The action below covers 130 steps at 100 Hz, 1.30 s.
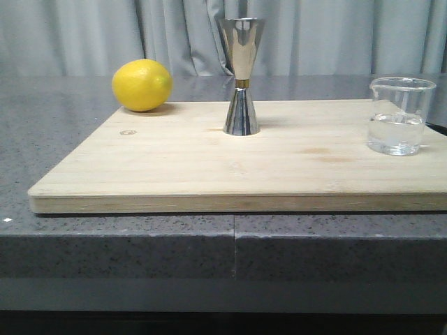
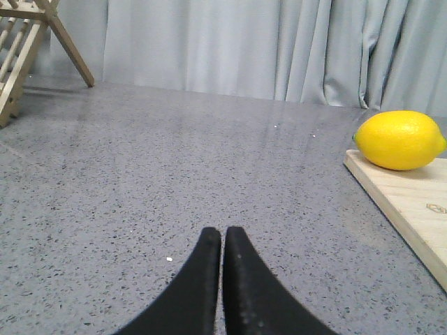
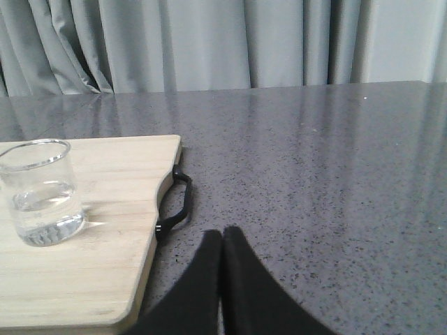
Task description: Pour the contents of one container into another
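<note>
Standing upright on the wooden board (image 1: 174, 167), toward its far edge and about mid-width, is the steel jigger (image 1: 242, 77) — hourglass shape, thin gold band at the waist, wide cone up. The glass beaker (image 1: 399, 115) sits upright near the board's right edge, well apart from the jigger, with clear liquid filling roughly the lower half. A lemon (image 1: 142, 84) rests at the board's far-left corner, partly overhanging the edge in the left wrist view. The board lies flat on the grey speckled tabletop (image 1: 63, 125), its near edge close to the tabletop's front edge. A black handle (image 3: 178, 202) sticks out from the board's right side. Left end effector (image 2: 223, 234) — fingers pressed together, nothing between them, over bare tabletop off the board's left edge, lemon off to one side. Right end effector (image 3: 222, 236) — fingers likewise pressed together, holding nothing, over tabletop just off the board's right edge, beaker near but not touched. A wooden rack (image 2: 28, 49) stands at the tabletop's far-left area. Grey curtain (image 1: 335, 35) behind everything.
</note>
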Motion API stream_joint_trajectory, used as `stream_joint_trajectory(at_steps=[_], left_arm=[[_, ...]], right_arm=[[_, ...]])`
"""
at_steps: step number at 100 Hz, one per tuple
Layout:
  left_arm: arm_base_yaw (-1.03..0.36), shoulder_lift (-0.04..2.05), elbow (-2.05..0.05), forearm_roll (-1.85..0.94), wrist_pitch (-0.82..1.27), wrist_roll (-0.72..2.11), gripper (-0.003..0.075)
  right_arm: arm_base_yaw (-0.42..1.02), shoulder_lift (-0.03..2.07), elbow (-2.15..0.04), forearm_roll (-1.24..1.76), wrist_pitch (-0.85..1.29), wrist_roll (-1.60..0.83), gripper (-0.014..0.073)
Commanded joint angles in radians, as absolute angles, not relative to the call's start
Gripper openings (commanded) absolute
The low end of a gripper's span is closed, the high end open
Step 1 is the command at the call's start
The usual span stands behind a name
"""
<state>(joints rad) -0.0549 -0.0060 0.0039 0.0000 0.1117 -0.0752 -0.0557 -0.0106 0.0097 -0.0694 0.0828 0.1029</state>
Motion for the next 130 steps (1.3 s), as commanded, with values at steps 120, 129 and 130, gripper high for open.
stream_joint_trajectory(at_steps=[120,129,130], left_arm=[[-0.063,-0.029,0.025,-0.008,0.035,-0.074,-0.0021],[-0.063,-0.029,0.025,-0.008,0.032,-0.074,-0.0021],[-0.063,-0.029,0.025,-0.008,0.032,-0.074,-0.0021]], right_arm=[[-0.052,-0.030,0.036,-0.070,-0.012,0.098,-0.0067],[-0.052,-0.030,0.036,-0.070,-0.012,0.098,-0.0067],[-0.052,-0.030,0.036,-0.070,-0.012,0.098,-0.0067]])
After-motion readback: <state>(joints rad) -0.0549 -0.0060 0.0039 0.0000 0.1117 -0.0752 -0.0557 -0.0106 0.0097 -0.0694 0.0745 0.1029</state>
